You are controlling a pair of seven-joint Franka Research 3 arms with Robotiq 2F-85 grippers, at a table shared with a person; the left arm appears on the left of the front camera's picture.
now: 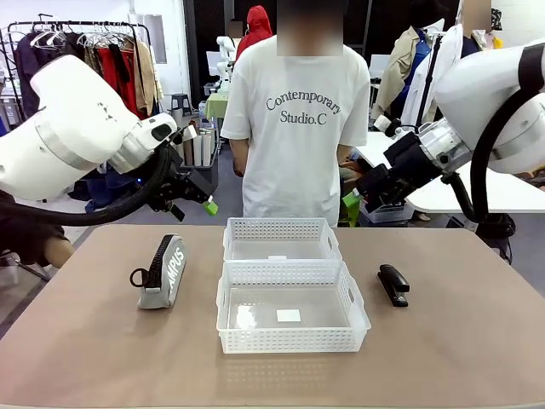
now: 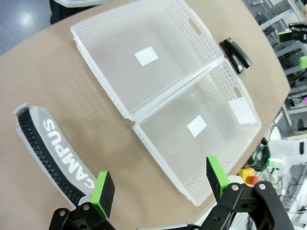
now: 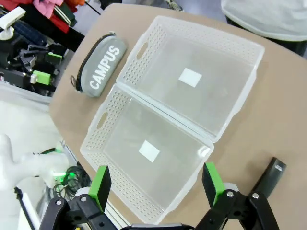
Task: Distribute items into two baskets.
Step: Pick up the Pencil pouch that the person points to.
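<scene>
Jaws, both arms: hovering apart, empty, high either side of wider basket (image 1: 294, 341).
Smaller basket (image 1: 281, 228): touching its far side.
CAMPUS pouch (image 1: 166, 273): lying left; probably soft, light; pinching mid-body.
Black stapler (image 1: 393, 284): lying right; probably rigid, slick; gripping across width.

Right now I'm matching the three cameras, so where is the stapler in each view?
Front: stapler on the table, right of the baskets.
Left wrist: stapler upper right, just past the baskets' far end.
Right wrist: stapler bottom right, apart from the baskets.
Shared landmark: the two touching baskets; the stapler lies across them from the pouch.
</scene>
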